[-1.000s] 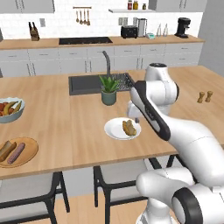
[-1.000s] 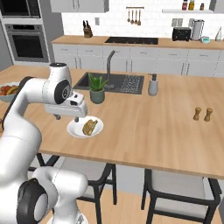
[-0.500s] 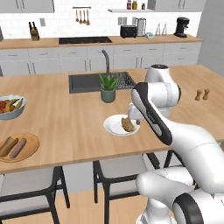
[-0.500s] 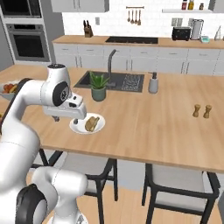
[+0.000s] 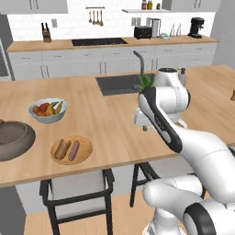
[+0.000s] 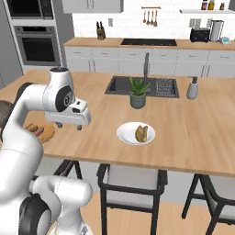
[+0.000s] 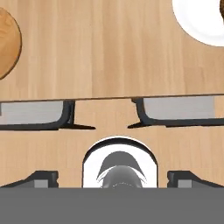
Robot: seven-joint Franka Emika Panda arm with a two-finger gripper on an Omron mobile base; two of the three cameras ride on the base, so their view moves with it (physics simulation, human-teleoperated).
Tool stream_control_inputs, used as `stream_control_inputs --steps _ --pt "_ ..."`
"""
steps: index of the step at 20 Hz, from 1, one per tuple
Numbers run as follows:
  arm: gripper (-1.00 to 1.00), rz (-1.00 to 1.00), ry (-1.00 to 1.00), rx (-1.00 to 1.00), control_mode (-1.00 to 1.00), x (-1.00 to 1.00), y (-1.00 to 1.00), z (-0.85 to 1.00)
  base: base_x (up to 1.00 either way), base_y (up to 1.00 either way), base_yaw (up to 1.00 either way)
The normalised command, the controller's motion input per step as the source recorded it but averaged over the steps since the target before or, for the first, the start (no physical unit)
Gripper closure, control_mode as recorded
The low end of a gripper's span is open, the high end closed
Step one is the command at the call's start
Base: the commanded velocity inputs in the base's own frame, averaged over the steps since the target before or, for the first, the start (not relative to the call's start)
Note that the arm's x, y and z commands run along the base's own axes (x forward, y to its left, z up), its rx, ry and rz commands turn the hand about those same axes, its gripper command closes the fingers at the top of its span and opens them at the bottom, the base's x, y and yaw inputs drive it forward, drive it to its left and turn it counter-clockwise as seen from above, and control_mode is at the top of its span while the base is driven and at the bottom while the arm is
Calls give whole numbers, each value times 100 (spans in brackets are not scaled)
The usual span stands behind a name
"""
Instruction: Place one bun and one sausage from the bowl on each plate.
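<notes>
The white plate (image 6: pixel 136 133) now carries one bun (image 6: pixel 141 133) and no sausage; the wooden plate (image 5: pixel 71 149) holds both items. The base has shifted left, bringing the bowl (image 5: pixel 13 140) into view; the gripper (image 6: pixel 69 124), empty with jaws spread wide, has left the white plate, so a sausage fetch appears next.

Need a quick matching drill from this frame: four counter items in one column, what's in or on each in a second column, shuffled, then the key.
Items:
1. wooden plate
2. white plate
3. pale bowl
4. grey pot

Contents:
A. mixed fruit
B. one bun alone
C. leafy green plant
D. a bun and a sausage side by side

Pairs: 1-D, 2-B, 3-A, 4-C
</notes>
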Motion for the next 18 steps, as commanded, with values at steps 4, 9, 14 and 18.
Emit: stream_control_inputs --steps 4,9,14,18 --pt "-100 0 0 0 100 0 0 0 0 100 -9" --pt "-100 0 0 0 100 0 0 0 0 100 -8" --pt "-100 0 0 0 100 0 0 0 1 100 -1" --pt "-100 0 0 0 100 0 0 0 33 84 -2"
